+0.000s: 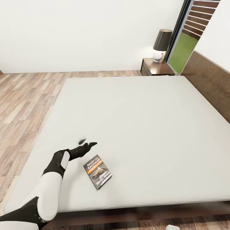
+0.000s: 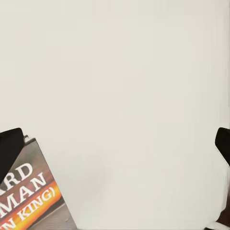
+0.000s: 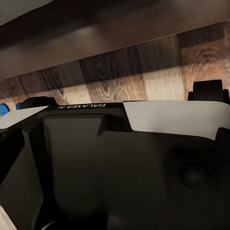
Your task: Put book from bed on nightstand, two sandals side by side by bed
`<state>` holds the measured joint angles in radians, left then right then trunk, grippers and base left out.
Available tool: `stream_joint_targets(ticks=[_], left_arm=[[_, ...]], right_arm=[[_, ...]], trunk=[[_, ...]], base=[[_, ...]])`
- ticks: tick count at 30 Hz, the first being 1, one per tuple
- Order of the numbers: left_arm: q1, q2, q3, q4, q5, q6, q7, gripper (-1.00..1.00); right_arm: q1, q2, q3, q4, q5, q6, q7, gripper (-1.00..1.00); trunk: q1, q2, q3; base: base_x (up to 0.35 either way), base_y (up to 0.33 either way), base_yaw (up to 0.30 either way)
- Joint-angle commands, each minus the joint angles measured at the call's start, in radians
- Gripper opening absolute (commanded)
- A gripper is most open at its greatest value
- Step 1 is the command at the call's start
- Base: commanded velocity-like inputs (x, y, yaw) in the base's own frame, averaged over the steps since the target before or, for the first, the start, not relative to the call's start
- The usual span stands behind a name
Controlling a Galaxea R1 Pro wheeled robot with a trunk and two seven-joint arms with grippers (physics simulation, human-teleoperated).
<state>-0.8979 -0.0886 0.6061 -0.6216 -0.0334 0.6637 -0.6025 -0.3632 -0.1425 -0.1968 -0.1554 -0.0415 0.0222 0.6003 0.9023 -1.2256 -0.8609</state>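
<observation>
The book lies flat on the pale grey mattress of the bed, near its front edge; its dark cover has an orange band. My left gripper hovers just beyond the book's upper left corner, open and holding nothing. In the left wrist view the book's corner sits beside one dark fingertip. A dark brown nightstand stands at the bed's far right corner. The right wrist view looks past my right gripper, fingers apart, at my own base and the floor, with a sliver of bright blue at the edge.
A white lamp with a dark shade takes up part of the nightstand top. The wooden headboard runs along the bed's right side. A tall dark-framed window is behind the nightstand. Plank floor lies to the left of the bed.
</observation>
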Motion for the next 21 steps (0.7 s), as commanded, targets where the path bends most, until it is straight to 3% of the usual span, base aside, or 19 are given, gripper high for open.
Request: stream_joint_targets(ticks=[1, 9, 21], left_arm=[[-0.001, 0.001, 0.008, -0.001, 0.001, 0.008, -0.009, 1.0], [0.0, 0.004, 0.006, 0.0, 0.009, 0.007, -0.014, 1.0], [0.0, 0.003, 0.006, 0.0, 0.009, 0.007, -0.013, 1.0]], right_arm=[[0.0, 0.0, -0.003, 0.001, -0.004, 0.002, 0.004, 1.0], [0.0, 0.0, -0.003, 0.001, -0.004, 0.002, 0.004, 1.0], [0.0, 0.0, -0.003, 0.001, -0.004, 0.002, 0.004, 1.0]], trunk=[[0.0, 0.0, -0.001], [0.0, 0.0, -0.001], [0.046, -0.084, -0.038]], base=[[0.0, 0.0, 0.0], [0.0, 0.0, 0.0], [0.0, 0.0, 0.0]])
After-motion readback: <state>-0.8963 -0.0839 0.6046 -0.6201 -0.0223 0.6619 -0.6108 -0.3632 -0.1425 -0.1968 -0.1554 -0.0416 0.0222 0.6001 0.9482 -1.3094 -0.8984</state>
